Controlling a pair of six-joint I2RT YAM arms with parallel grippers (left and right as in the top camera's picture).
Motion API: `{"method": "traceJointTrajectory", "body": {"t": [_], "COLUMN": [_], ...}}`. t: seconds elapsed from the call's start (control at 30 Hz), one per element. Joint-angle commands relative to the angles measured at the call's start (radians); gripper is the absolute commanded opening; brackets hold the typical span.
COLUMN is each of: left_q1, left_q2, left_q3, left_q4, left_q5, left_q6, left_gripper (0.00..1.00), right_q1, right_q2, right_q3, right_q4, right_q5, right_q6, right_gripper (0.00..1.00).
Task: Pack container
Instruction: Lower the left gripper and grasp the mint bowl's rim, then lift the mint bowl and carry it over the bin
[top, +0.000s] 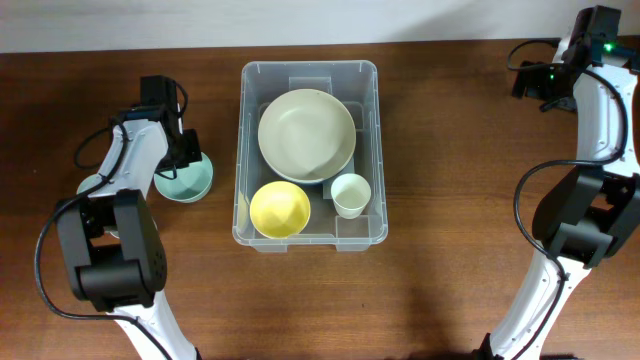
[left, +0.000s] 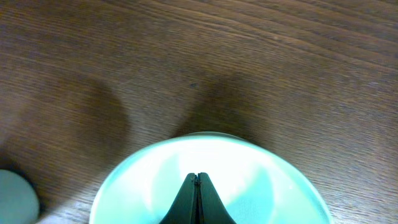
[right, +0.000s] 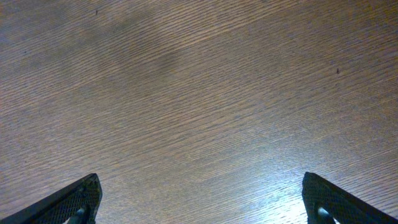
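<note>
The container (top: 243, 150), a large clear bin, stands mid-table. It holds a large pale green bowl (top: 306, 135), a yellow bowl (top: 279, 209) and a small pale cup (top: 350, 194). A teal bowl (top: 190, 184) sits on the table left of it. My left gripper (top: 184, 152) is shut, its tips pressed together over the inside of the teal bowl (left: 249, 180), as the left wrist view (left: 198, 179) shows. My right gripper (top: 540, 82) is open and empty over bare wood at the far right, as the right wrist view (right: 199, 186) shows.
A small pale grey-green round object (top: 90, 185) sits left of the teal bowl and shows in the left wrist view (left: 15, 198). The dark wooden table (top: 450, 200) stretches right of the container. The arm bases stand at the front left and right.
</note>
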Motion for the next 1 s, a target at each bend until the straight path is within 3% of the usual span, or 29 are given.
{"method": "traceJointTrajectory", "body": {"t": [0.0, 0.43, 0.57, 0.97], "left_q1": [0.002, 0.002, 0.002, 0.003], "left_q2": [0.01, 0.109, 0.106, 0.106], "left_q3": [-0.007, -0.007, 0.021, 0.176], "left_q4": [0.01, 0.172, 0.225, 0.214], "left_q5": [0.042, 0.039, -0.037, -0.118], "left_q6": [0.009, 0.028, 0.039, 0.05], "left_gripper": [0.01, 0.01, 0.0, 0.01], "right_q1": [0.0, 0.0, 0.0, 0.0], "right_q2": [-0.017, -0.017, -0.017, -0.017], "right_q3": [-0.007, -0.007, -0.007, -0.007], "right_q4": [0.0, 0.0, 0.0, 0.0], "right_q5": [-0.002, -0.002, -0.002, -0.002], "right_q6": [0.012, 0.012, 0.012, 0.012], "right_gripper": [0.99, 0.99, 0.99, 0.99]}}
